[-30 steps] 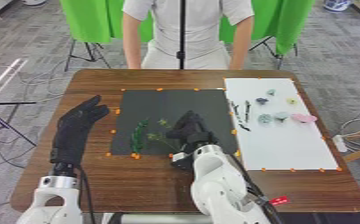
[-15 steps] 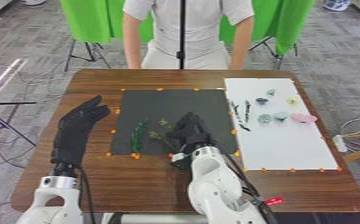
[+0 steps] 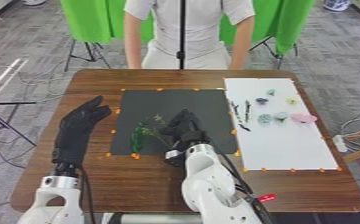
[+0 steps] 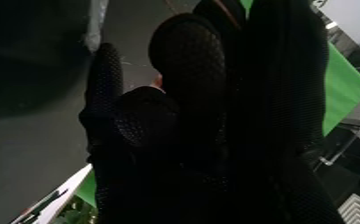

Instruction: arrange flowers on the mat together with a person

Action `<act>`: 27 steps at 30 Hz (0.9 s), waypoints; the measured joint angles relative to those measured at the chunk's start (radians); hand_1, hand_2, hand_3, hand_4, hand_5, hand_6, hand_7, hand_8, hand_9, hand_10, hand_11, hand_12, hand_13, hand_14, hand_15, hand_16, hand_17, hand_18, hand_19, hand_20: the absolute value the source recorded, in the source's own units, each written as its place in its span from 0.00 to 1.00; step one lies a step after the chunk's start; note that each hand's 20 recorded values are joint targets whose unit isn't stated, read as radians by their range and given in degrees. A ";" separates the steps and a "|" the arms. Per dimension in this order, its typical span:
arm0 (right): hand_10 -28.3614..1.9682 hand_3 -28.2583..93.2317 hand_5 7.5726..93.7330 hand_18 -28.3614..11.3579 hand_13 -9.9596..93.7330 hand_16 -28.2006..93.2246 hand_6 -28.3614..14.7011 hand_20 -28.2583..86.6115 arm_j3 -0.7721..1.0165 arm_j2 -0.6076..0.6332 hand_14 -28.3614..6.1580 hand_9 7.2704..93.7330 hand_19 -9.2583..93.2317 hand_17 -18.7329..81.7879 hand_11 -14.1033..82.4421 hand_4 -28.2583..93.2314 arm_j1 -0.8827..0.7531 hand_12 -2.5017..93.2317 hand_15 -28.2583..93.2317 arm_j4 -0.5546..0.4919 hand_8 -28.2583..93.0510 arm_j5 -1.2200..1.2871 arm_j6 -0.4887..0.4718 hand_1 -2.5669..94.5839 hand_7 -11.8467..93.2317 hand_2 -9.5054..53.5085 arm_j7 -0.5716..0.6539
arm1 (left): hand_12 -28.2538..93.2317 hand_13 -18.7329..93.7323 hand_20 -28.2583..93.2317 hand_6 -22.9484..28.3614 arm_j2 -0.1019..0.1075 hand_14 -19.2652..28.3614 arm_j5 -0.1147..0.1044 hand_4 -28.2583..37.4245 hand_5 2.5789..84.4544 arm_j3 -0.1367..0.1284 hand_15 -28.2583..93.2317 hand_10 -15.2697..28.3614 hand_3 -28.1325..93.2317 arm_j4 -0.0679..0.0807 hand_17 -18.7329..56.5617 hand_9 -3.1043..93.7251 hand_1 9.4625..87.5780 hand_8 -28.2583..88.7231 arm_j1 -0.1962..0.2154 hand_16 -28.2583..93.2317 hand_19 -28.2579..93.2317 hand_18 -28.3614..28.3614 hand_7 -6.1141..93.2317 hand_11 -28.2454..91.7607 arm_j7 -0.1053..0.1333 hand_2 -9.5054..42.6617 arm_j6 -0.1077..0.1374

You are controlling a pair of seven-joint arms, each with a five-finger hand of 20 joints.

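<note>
In the head view my right hand (image 3: 185, 129) is low over the black mat (image 3: 145, 102), its curled fingers holding a thin green sprig (image 3: 159, 119) by the stem. The sprig leans left, close beside a darker leafy stem (image 3: 137, 137) that lies on the mat's left part. In the right wrist view the glove of my right hand (image 4: 181, 60) has bent fingers near the thumb; the grip point is dark. My left hand (image 3: 79, 120) is held left of the mat, open, with relaxed fingers.
On the white mat (image 3: 283, 150) at the right lie dark twigs (image 3: 247, 111), a pink flower (image 3: 304, 118), a yellow one (image 3: 291, 101) and several bluish ones (image 3: 264, 118). Orange markers edge both mats. A person stands at the far side, arms down.
My right hand has shifted left over the black mat, and the sprig's tips have moved left with it, nearer the leafy stem. The left hand has stayed in place.
</note>
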 measured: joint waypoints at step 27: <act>0.52 0.57 0.75 0.30 0.67 0.50 0.69 0.61 0.160 0.078 0.45 0.80 0.51 0.42 0.39 0.25 -0.092 0.27 0.66 -0.278 0.23 0.115 0.020 0.51 0.32 0.05 -0.177 | 0.37 0.48 0.39 0.54 0.000 0.79 0.000 0.14 0.56 -0.003 0.40 0.66 0.78 0.016 0.26 0.52 0.20 0.20 -0.024 0.27 0.32 0.77 0.18 0.38 0.002 0.06 -0.033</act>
